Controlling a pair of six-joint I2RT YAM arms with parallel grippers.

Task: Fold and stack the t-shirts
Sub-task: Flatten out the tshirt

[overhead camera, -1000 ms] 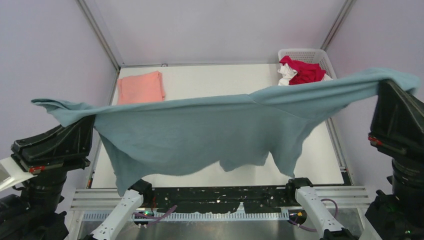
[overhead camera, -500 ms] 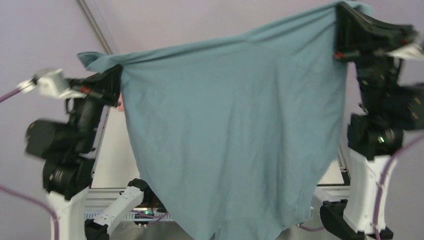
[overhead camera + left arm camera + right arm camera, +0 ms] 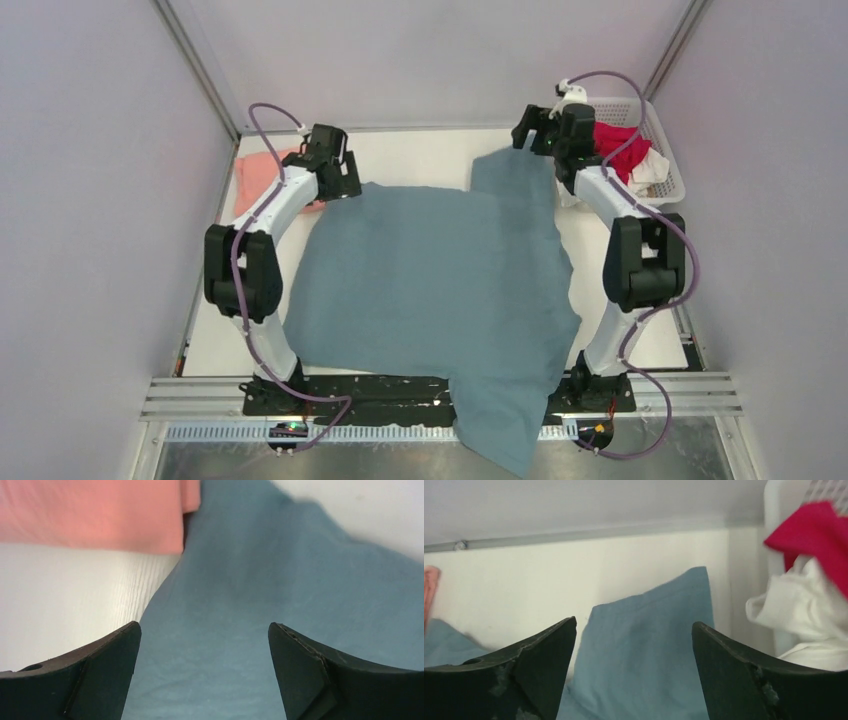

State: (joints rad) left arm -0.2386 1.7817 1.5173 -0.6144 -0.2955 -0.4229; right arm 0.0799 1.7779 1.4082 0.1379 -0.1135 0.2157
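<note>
A dusty teal t-shirt (image 3: 430,280) lies spread flat on the white table (image 3: 420,155), one end hanging over the near edge. My left gripper (image 3: 340,178) stands open just above its far left corner; in the left wrist view the teal cloth (image 3: 250,595) lies loose between the fingers (image 3: 107,665) of that gripper (image 3: 204,625). My right gripper (image 3: 535,135) is open over the far right sleeve (image 3: 649,630), with nothing held in it (image 3: 634,622). A folded salmon-pink t-shirt (image 3: 258,178) lies at the far left, partly behind the left arm.
A white lattice basket (image 3: 655,135) stands at the far right corner with a red t-shirt (image 3: 615,140) and a white one (image 3: 648,165) in it. Frame posts and grey walls close in the table's sides and back.
Both grippers held the teal t-shirt stretched in the air before. Now they have swung to the far side, laid it flat on the table and opened, letting it go.
</note>
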